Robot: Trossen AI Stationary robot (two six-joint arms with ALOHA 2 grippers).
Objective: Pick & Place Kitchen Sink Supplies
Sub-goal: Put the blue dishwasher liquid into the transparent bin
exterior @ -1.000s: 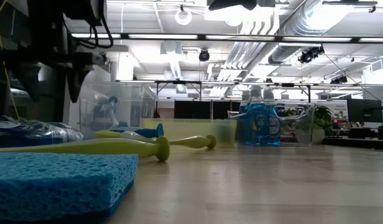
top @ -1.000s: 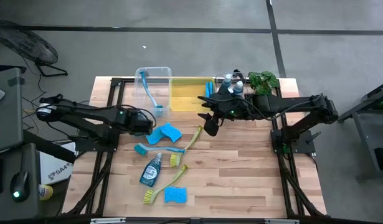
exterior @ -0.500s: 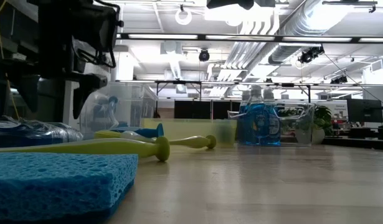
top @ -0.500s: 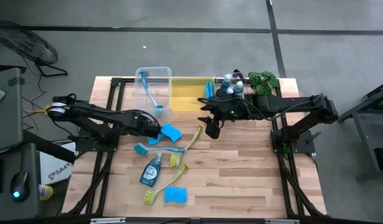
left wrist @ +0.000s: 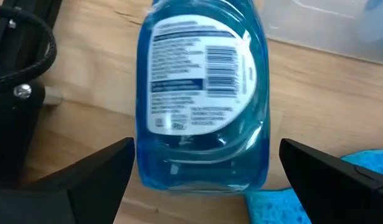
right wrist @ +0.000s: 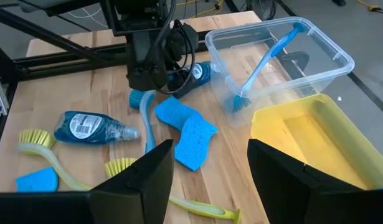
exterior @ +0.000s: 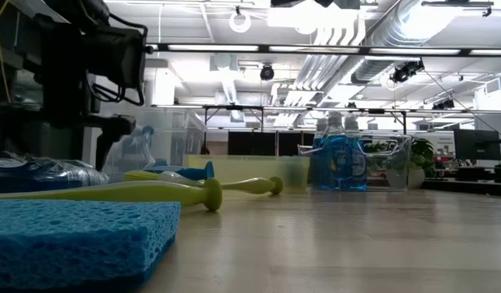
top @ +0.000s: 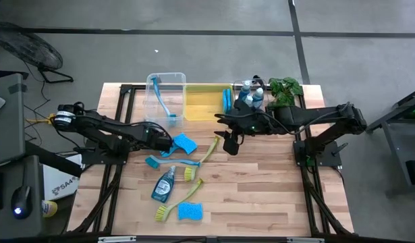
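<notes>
A clear bottle of blue dish soap (left wrist: 200,93) lies on its side on the wood at the table's left, label up. My left gripper (left wrist: 207,149) is open and points steeply down over it, one finger on each side of the bottle's body, and I see no touch. In the high view this gripper (top: 165,140) is just left of a blue sponge (top: 185,143). My right gripper (top: 229,142) hangs open above the table's middle with nothing between its fingers. A second soap bottle (top: 163,185), another sponge (top: 189,211) and long-handled brushes (top: 206,152) lie on the table.
A clear bin (top: 165,94) with a blue brush in it and a yellow bin (top: 206,101) stand at the far edge. Beside them are more soap bottles (top: 251,91) and a green plant (top: 286,88). Bare wood lies on the right half (top: 274,189).
My left gripper has sunk toward the soap bottle on the table and shifted a little toward the table's right, rolling about its own axis as it came down. Its fingers stay wide apart. The bottle has not moved.
</notes>
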